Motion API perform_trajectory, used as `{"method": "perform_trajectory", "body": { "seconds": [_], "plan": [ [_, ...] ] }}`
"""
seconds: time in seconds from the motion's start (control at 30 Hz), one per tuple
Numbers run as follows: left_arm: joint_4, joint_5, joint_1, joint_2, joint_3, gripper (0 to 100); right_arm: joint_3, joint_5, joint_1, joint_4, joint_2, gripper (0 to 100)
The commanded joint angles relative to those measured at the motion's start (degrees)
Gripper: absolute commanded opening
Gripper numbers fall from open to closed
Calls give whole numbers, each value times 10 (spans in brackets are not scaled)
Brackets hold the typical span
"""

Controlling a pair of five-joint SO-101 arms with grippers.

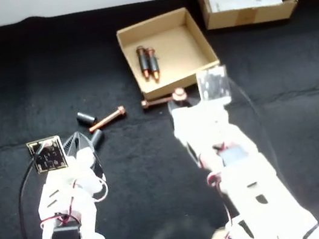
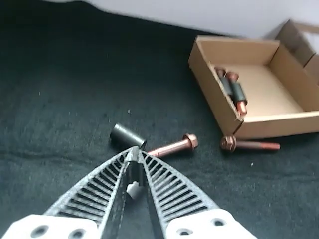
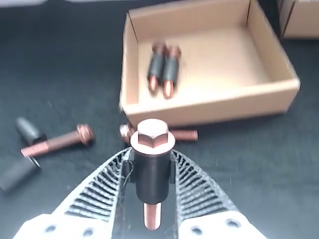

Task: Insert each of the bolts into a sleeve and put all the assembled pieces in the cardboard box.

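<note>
Right wrist view: a sleeved bolt [image 3: 152, 174] is being gripped by its sleeve in the right gripper [image 3: 151, 153], head pointing at the box [image 3: 209, 107], just short of its front wall. The right arm [image 1: 240, 161] is being held stretched forward. The left gripper [image 2: 133, 152] is being held low, closed and empty, just behind a loose sleeve [image 2: 127, 135]; a loose bolt [image 2: 172, 148] is lying beside it.

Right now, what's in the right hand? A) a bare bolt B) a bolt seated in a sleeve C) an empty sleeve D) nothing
B: in the right wrist view the right hand grips a dark sleeve with a copper bolt through it, head at one end, tip poking out the other.
</note>
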Motion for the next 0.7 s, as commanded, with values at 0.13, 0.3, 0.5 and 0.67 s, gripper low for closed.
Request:
{"method": "perform_trajectory", "body": {
  "seconds": [0.13,0.3,0.5,0.67],
  "plan": [
    [120,-2,15,-7,11,9,-221,-7,3,106,63,7],
    [137,-2,43,-5,11,9,-335,-7,3,141,157,7],
    [155,-2,40,-5,11,9,-520,-8,3,215,298,7],
    [155,-2,38,-5,11,9,-712,-8,3,280,444,7]
  ]
}}
